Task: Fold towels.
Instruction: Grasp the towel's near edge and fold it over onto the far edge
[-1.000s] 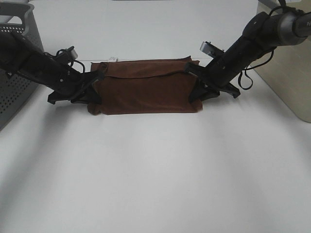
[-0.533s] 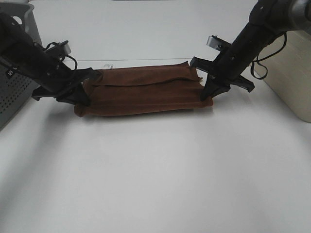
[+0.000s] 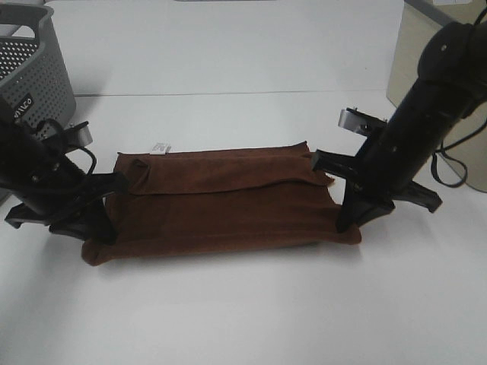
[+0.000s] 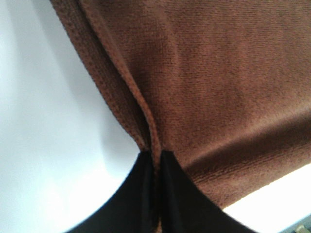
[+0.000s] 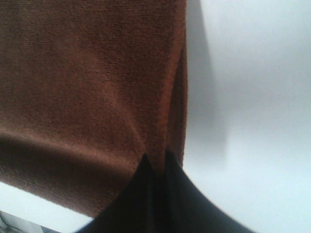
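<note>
Two clamps: I have left gripper (image 3: 100, 226) and right gripper (image 3: 348, 220) each pinching a brown towel (image 3: 221, 204) end, white tabletop (image 3: 243, 312) beneath (grey perforated basket (image 3: 38, 72) back left).

Towel (image 3: 221, 205) corners hidden between pinching fingers (image 4: 131, 204)

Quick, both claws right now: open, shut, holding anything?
The left claw is shut on the towel, pinching its edge.
The right claw is shut on the towel too, pinching the opposite end.
</note>
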Available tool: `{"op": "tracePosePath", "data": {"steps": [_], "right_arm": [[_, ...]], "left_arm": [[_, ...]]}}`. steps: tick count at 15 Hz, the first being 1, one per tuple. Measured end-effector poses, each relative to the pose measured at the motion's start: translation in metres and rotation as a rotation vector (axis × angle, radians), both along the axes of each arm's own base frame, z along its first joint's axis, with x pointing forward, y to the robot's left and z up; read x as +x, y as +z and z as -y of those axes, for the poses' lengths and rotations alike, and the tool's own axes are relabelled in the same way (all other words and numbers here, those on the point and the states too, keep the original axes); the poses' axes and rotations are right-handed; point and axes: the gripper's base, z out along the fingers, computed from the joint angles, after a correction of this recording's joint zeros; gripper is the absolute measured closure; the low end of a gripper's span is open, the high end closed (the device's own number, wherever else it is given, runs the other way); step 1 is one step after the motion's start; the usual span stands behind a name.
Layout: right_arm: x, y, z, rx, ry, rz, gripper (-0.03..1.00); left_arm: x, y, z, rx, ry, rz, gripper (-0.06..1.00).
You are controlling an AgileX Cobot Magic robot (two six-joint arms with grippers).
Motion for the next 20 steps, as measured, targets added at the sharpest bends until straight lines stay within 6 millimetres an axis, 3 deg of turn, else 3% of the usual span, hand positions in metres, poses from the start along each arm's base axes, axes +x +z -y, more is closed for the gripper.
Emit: {"op": "tracePosePath", "data": {"steps": [3, 6, 11, 13, 17, 19, 20], "right_arm": [[-0.029, -0.003, 0.007, -0.016, -0.024, -0.007, 0.97], [-0.027, 0.002, 0.006, -0.004, -0.01, 0.024, 0.97], [0.017, 0.036, -0.003, 0.027, 0.001, 0.202, 0.97], [0.04, 0.042, -0.009, 0.038, 0.012, 0.239, 0.97], [0.079, 0.02, -0.016, 0.023, 0.029, 0.255, 0.97], [0.087, 0.007, -0.017, 0.015, 0.024, 0.257, 0.96], [0.088, 0.0, -0.017, 0.013, 0.023, 0.247, 0.89]], "left_arm": [[-0.021, -0.001, -0.003, 0.007, 0.003, -0.031, 0.92], [-0.017, 0.009, -0.002, -0.002, 0.008, 0.011, 0.92], [0.027, 0.042, 0.005, -0.022, 0.099, 0.132, 0.92], [0.05, 0.046, 0.007, -0.006, 0.133, 0.166, 0.92], [0.084, 0.031, 0.004, 0.065, 0.181, 0.266, 0.92], [0.091, 0.012, 0.003, 0.083, 0.2, 0.266, 0.91], [0.093, 0.005, 0.003, 0.088, 0.2, 0.257, 0.89]]}}
